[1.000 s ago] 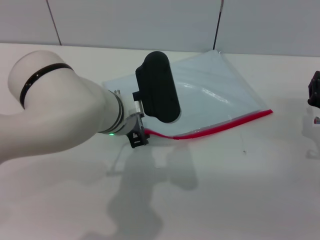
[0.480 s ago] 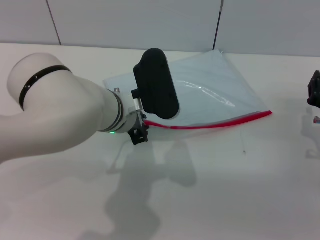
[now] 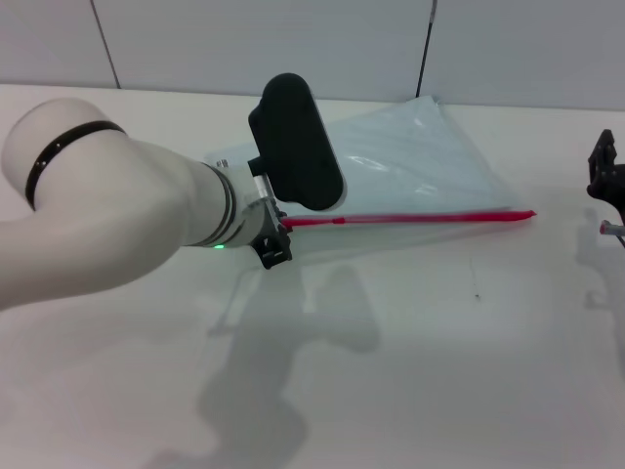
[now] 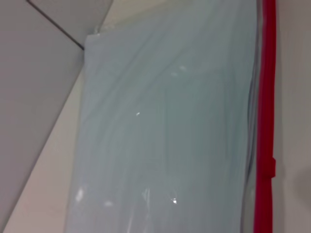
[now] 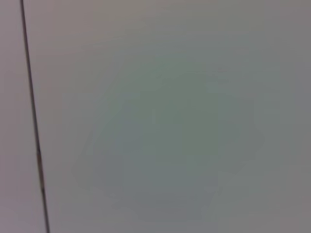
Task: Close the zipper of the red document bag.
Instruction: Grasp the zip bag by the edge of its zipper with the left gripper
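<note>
The red document bag (image 3: 420, 161), a pale translucent pouch, lies toward the back of the white table, with its near long edge raised. The zipper (image 3: 430, 217) runs along that edge as a straight, taut red strip, with a small bump on it near its left end. In the left wrist view the bag (image 4: 165, 126) fills the picture, and the zipper (image 4: 265, 121) runs along one side. My left gripper (image 3: 278, 239) holds the bag's left end, hidden under the black wrist housing (image 3: 293, 142). My right gripper (image 3: 607, 191) shows at the right edge, apart from the bag.
A grey panelled wall (image 3: 293, 39) with dark seams stands behind the table. The white tabletop (image 3: 439, 352) stretches out in front of the bag. The right wrist view shows only a pale surface with one dark seam (image 5: 31, 116).
My left arm has moved left and up with the bag's end. The red strip went from sagging to straight and taut. My right gripper has come slightly further into view.
</note>
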